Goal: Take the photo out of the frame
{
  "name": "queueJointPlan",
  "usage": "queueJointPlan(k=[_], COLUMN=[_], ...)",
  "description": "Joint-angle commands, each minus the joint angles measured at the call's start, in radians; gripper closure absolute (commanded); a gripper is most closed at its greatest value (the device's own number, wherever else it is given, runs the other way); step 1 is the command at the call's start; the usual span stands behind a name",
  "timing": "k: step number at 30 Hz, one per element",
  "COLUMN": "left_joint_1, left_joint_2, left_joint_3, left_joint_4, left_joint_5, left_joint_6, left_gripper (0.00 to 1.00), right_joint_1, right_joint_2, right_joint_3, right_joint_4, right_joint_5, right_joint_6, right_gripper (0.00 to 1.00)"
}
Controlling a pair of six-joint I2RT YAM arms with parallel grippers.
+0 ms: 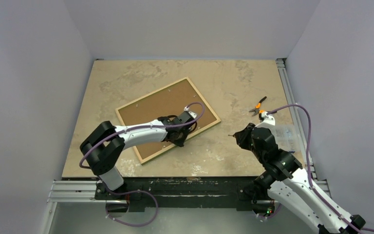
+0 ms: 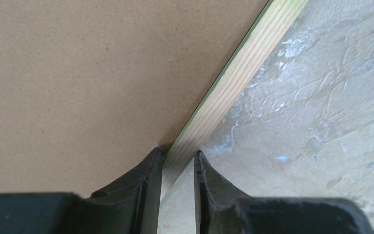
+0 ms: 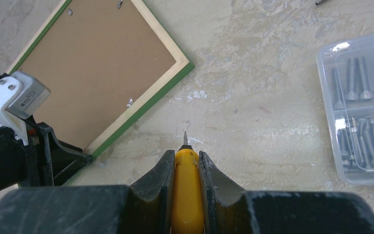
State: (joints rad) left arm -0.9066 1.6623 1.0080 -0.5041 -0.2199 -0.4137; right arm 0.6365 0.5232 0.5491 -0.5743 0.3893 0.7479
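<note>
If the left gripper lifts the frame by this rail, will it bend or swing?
Probably stiff: the frame has a wooden rail. Likely light, being thin. Held at one edge only by the left gripper, it may pivot.

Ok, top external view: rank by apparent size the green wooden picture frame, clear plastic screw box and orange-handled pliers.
Largest to smallest:
green wooden picture frame
clear plastic screw box
orange-handled pliers
No close calls.

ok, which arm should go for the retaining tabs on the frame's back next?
Right. The right gripper holds the yellow pointed tool, its tip over bare table. The left gripper is busy pinching the frame edge.
</note>
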Motion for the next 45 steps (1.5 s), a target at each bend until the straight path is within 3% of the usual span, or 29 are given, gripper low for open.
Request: queueJointPlan(k=[1, 9, 14, 18, 22, 26, 30, 39, 45], left_joint_1=[0.019, 0.070, 0.094, 0.098, 0.098, 0.099, 0.110, 0.150, 0.150], left_joint_2=[0.062, 0.173, 0.162, 0.132, 0.081, -0.025, -0.131, -0.324, -0.350], left_joint_3=[0.061, 0.132, 0.023, -0.006, -0.012, -0.008, 0.060, 0.306, 0.392], left_joint_4=[0.054, 0.216, 0.415, 0.506, 0.535, 0.454, 0.327, 0.003, -0.136], left_joint_5=[0.153, 0.426, 0.489, 0.491, 0.517, 0.496, 0.503, 0.500, 0.529], left_joint_6=[-0.133, -0.269, -0.432, -0.464, -0.431, -0.334, -0.199, 0.089, 0.221], left_gripper=[0.90, 0.95, 1.00, 1.00, 0.81, 0.52, 0.36, 0.31, 0.29], right_joint_1=[0.003, 0.003, 0.003, 0.003, -0.001, -0.087, -0.187, -0.223, -0.227], right_joint_2=[-0.004, 0.028, 0.092, 0.193, 0.309, 0.415, 0.482, 0.674, 0.799], right_joint_3=[-0.003, -0.020, -0.031, -0.026, 0.011, 0.064, 0.082, 0.188, 0.268], right_joint_4=[0.024, 0.043, 0.096, 0.140, 0.161, 0.189, 0.256, 0.319, 0.372], right_joint_5=[-0.002, -0.022, -0.071, -0.099, -0.063, -0.092, -0.172, -0.155, -0.149], right_joint_6=[0.009, 0.010, 0.000, -0.014, -0.034, -0.080, -0.125, -0.169, -0.187], right_gripper=[1.00, 1.00, 1.00, 1.00, 1.00, 1.00, 1.00, 1.00, 1.00])
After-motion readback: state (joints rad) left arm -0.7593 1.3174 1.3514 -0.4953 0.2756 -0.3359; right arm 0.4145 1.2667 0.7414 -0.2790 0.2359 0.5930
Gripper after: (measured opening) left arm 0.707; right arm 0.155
